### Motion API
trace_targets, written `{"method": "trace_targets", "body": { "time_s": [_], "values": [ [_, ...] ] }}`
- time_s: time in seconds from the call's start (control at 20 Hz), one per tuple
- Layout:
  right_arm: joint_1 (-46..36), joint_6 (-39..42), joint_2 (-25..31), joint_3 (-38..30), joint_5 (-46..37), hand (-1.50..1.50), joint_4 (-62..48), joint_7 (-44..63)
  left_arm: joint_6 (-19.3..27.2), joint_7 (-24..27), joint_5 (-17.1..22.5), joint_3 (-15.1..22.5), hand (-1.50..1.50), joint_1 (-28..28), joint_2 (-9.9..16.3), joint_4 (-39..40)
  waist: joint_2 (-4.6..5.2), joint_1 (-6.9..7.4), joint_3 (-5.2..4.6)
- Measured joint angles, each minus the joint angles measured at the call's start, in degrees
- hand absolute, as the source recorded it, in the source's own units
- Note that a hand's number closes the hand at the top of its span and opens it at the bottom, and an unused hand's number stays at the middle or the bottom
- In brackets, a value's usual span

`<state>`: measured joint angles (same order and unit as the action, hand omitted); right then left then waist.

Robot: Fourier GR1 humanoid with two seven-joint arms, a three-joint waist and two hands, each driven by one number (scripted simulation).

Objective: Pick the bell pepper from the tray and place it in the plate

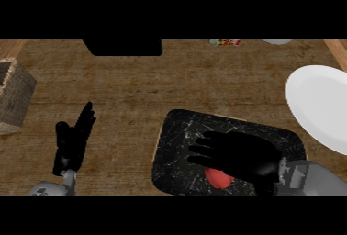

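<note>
The red bell pepper [218, 178] lies at the near edge of the black tray [177, 137], half hidden beneath the right hand [237, 156], whose spread fingers have not closed on it. Closing off-centre could roll it off the tray before it reaches the plate [318, 105] at the counter's [169, 78] right edge. The left hand [73, 140] rests open near the left.

Bell pepper [217, 178] mostly hidden beneath right hand [238, 157]; only a red patch showing below the palm. Contact between fingers and pepper not determinable. Tray [177, 137] partly covered by the same hand, near right corner concealed by forearm. Plate [318, 103] cut off at right edge. Wicker basket [15, 94] cut off at left edge. Black block [123, 47], small colourful item [225, 42] and pale object [277, 41] truncated at top, unidentifiable.
</note>
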<state>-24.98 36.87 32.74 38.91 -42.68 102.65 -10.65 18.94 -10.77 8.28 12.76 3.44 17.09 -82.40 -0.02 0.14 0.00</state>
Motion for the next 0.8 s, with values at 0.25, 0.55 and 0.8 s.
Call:
{"method": "trace_targets", "body": {
  "time_s": [0.25,0.55,0.8],
  "values": [
    [0.13,3.04,-4.36,-0.59,-3.96,-1.5,-0.95,-0.05,-0.82,-1.09,-1.59,-1.29,0.0,0.05,-0.69,-0.49,0.0,0.03,0.0],
    [2.7,2.51,-7.88,-0.63,-9.26,-1.5,-3.47,-1.92,-2.15,0.02,-2.99,-2.6,0.0,-1.49,-2.18,-0.68,0.0,0.04,0.0],
    [3.57,1.02,-9.82,-1.67,-13.59,1.5,-6.65,-5.11,-3.07,-0.97,-4.49,-3.44,0.0,-1.17,-3.4,-0.91,0.0,0.05,0.02]
  ]
}}
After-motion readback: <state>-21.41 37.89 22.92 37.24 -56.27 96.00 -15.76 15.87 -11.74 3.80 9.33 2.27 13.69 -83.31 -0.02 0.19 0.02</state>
